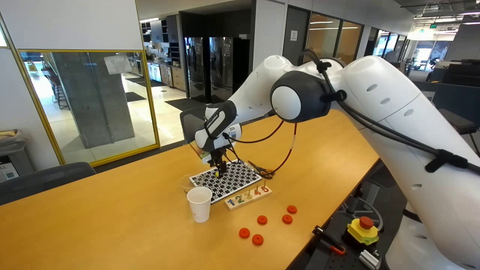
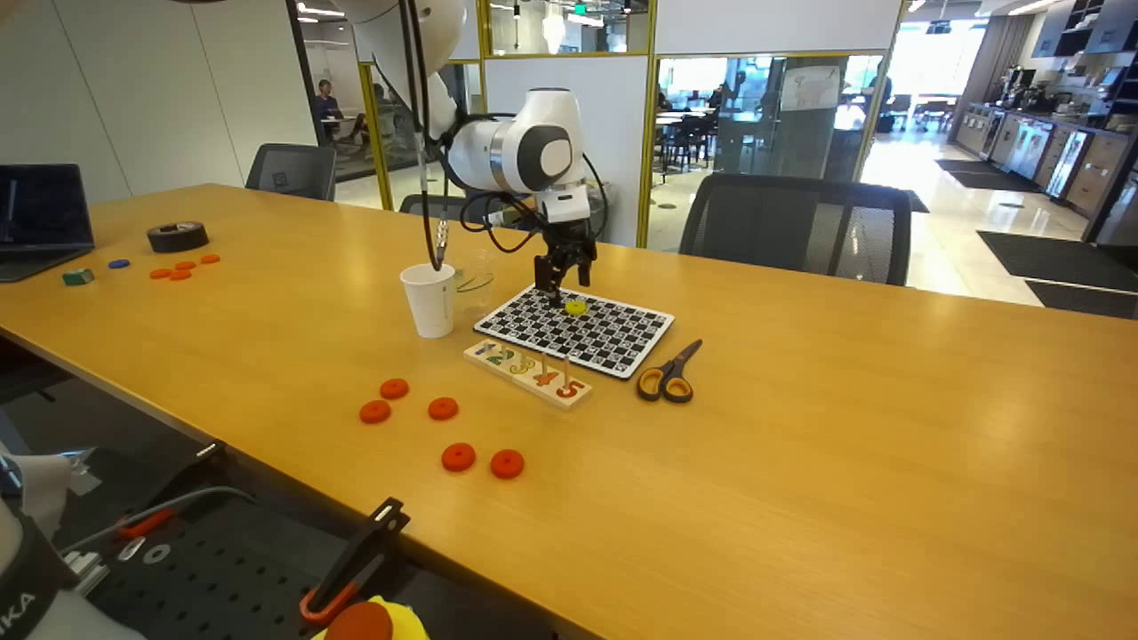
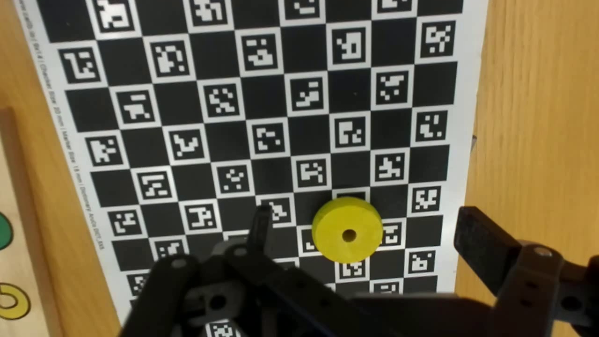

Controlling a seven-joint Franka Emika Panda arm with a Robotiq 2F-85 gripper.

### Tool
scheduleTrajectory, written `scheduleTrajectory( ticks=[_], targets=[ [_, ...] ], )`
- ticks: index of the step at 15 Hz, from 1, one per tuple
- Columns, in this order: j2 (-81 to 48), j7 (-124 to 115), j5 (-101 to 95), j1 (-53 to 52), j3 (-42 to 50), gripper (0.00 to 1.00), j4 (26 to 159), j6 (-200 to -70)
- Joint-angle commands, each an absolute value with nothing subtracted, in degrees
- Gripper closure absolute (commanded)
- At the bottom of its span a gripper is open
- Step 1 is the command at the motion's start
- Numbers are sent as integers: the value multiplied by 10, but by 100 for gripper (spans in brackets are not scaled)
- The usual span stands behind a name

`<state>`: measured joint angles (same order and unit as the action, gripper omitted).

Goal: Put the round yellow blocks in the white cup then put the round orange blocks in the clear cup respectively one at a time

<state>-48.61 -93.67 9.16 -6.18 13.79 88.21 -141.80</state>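
Black laptop (image 2: 44, 209): at the left of an exterior view, partly out of view, screen raised, standing on the worktop (image 2: 827, 462).
Green block (image 2: 78, 277): on the worktop, near the laptop.
Blue disc (image 2: 118, 264): lying flat, just right of the green block.
Tape roll (image 2: 177, 238): black, lying flat, farther back than the blue disc.
Orange discs (image 2: 185, 265): four, flat, in a loose cluster near the tape roll.
Red-orange discs (image 2: 443, 408): five, flat on the worktop in both exterior views, loosely scattered; one pair lies very close, and whether those two touch cannot be told.
White cup (image 2: 431, 304): upright on the worktop in both exterior views; its floor inside is out of sight.
Clear cup (image 2: 476, 286): just beside the white cup, a faint outline; whether the two touch cannot be told.
Number board (image 2: 532, 375): pale wood, numerals 1 to 5, thin upright pegs; on the worktop.
Checkered board (image 2: 622, 342): black and white, flat on the worktop, just beside the number board, apart from it.
Claw (image 3: 367, 229): spread wide, holding nothing, low over the checkered board; whether it touches the board cannot be told.
Yellow block (image 3: 347, 222): round, with a hole in the middle, flat on the checkered board, within the claw's span, touching neither side.
Scissors (image 2: 676, 364): on the worktop, just beside the checkered board.
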Motion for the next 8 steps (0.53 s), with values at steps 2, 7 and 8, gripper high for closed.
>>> scheduleTrajectory(
  ticks=[2, 7, 8],
  targets=[
    [-518, -950, 78, -42, 130, 0, 830, -1392],
    [-534, -945, 82, -31, 125, 0, 813, -1395],
    [-536, -946, 81, -30, 126, 0, 810, -1394]
  ],
)
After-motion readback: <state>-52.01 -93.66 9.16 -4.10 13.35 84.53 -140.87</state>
